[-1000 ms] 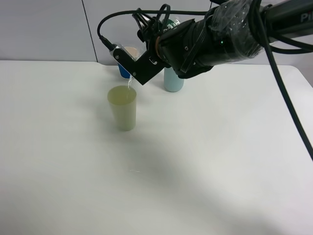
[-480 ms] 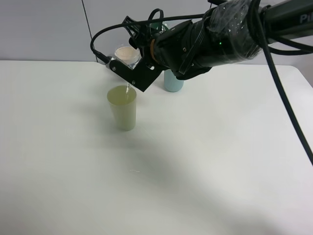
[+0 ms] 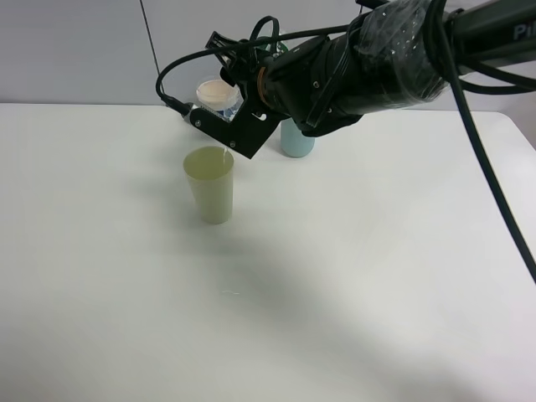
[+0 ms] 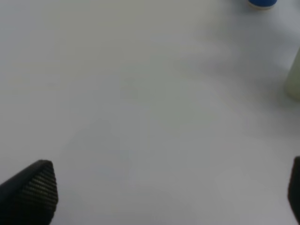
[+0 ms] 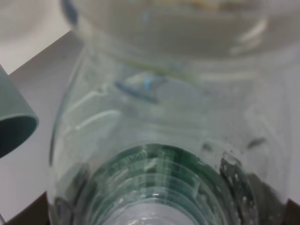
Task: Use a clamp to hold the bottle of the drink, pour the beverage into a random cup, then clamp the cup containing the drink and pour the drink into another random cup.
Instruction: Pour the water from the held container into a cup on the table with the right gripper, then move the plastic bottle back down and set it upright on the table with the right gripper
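In the exterior high view my right gripper [image 3: 230, 130] reaches across from the right and is shut on the clear bottle, holding it tilted just above the pale yellow-green cup [image 3: 209, 184]. A thin clear stream [image 3: 224, 153] falls into that cup. The black jaw hides most of the bottle there. In the right wrist view the bottle [image 5: 154, 117] fills the picture, its green label [image 5: 150, 173] showing. My left gripper [image 4: 164, 192] is open and empty over bare table; the yellow-green cup [image 4: 295, 79] is at that view's edge.
A white cup with a blue band [image 3: 216, 94] stands behind the yellow-green cup. A teal cup [image 3: 297, 138] stands to its right, partly behind the right arm, and shows in the right wrist view [image 5: 14, 122]. The white table [image 3: 126, 293] spreads around them.
My right gripper has swung left and tipped the bottle further over the yellow-green cup. The white cup behind is still partly hidden. The stream keeps falling.
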